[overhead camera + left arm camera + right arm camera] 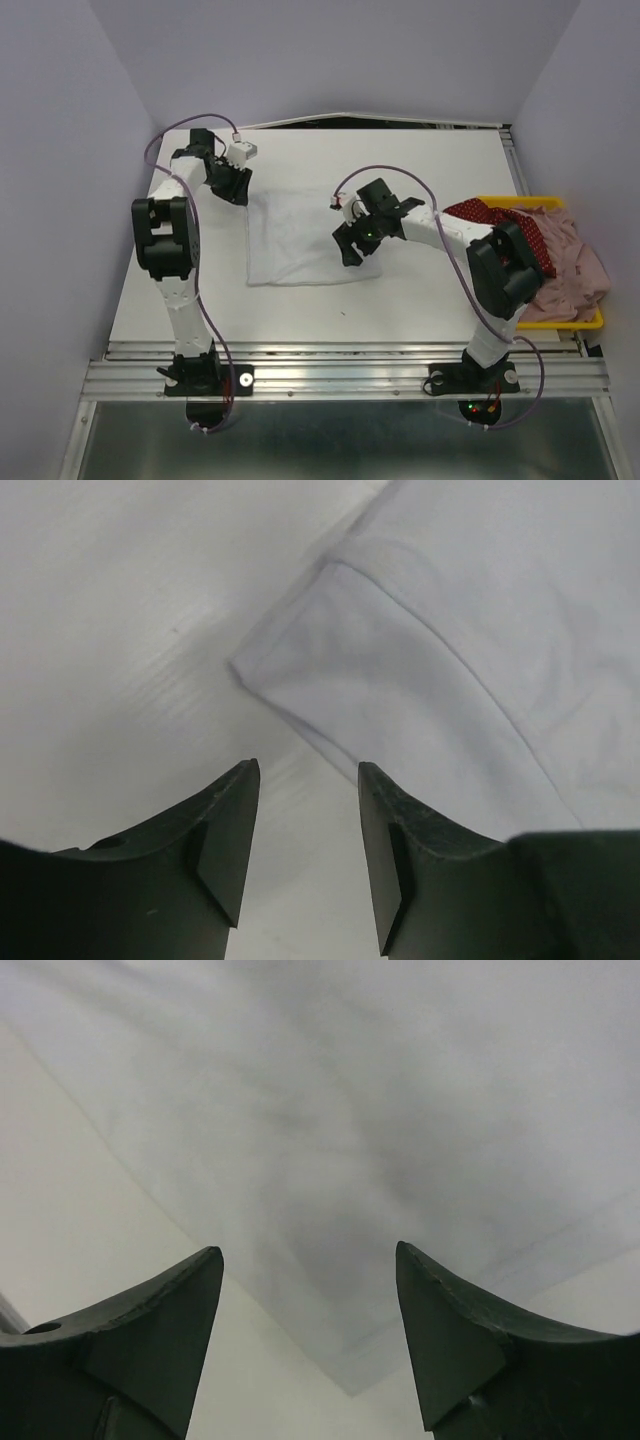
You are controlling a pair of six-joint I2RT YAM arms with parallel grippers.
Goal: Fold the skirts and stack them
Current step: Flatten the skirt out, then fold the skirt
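Seen from above, the two skirts lie heaped in a yellow tray (pixel 590 321) at the 3 o'clock edge of the desk (pixel 420 300). The dark red skirt (pixel 497 214) with white dots is draped over the tray's 11 o'clock part, partly behind the right arm. The pink skirt (pixel 578 262) is bunched beside it toward 4 o'clock and spills over the rim. Neither is folded.

A white cloth (pixel 298 240) lies flat near the middle of the desk. The left gripper (pixel 238 190) hangs at the cloth's 11 o'clock corner. In its wrist view the left gripper (pixel 308 772) has its jaws moderately apart with nothing between them, just short of a folded corner of the cloth (pixel 400 680). The right gripper (pixel 352 250) is over the cloth's 4 o'clock side. Its wrist view shows the gripper (pixel 310 1255) spread wide and empty, above the cloth (pixel 350 1110) near its edge
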